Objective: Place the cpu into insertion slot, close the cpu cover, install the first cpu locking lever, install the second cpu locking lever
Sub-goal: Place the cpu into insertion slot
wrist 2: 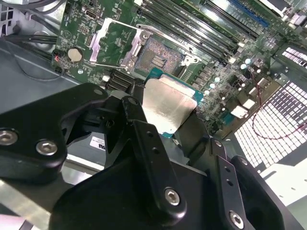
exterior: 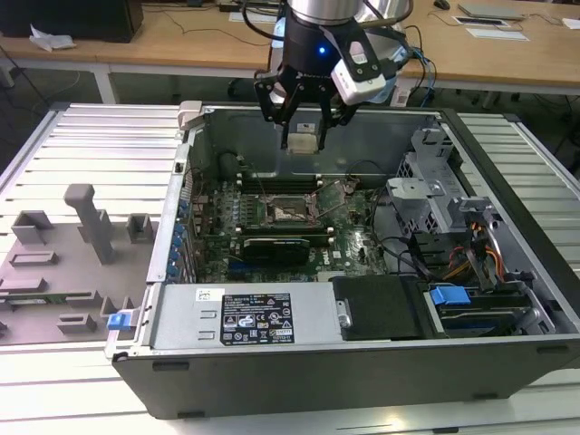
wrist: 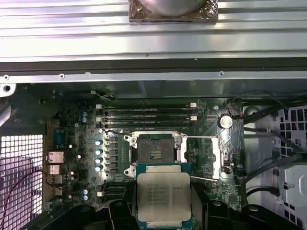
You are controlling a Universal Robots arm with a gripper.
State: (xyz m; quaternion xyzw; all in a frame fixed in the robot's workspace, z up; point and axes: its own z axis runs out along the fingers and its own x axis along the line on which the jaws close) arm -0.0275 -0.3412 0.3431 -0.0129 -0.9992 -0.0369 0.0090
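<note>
Silvery-grey metal sits between my fingers: the cpu [wrist: 163, 196] is clamped flat in my pincer [exterior: 304, 136], a finger pressed on each of two opposite edges and its bright top turned away from the board, as both wrist views show. Everything I reckon from the insertion slot [wrist: 154, 152], the dark-framed square with the glinting contact field in the green circuit board [wrist: 72, 143]. In the exterior view I hang in the air above that slot, inside the open computer case [exterior: 272, 317] that lies on the grooved counter [exterior: 91, 136], and the chip is well apart from the contacts, touching nothing but my fingers. The slot lies bare, with nothing seated in it. The cpu cover [wrist 2: 132, 52], the thin silvery frame plate, is swung open and lies just beside the slot, on the right in the first wrist view, its cut-out showing green board through it. The two locking levers show in the wrist views as thin metal rods by the slot. As I judge it, the picking up is done and the chip has been carried over the board. Of the four steps none is finished: the chip is not yet in the slot, the cover is not shut, and neither lever can be fastened while the cover lies open.
</note>
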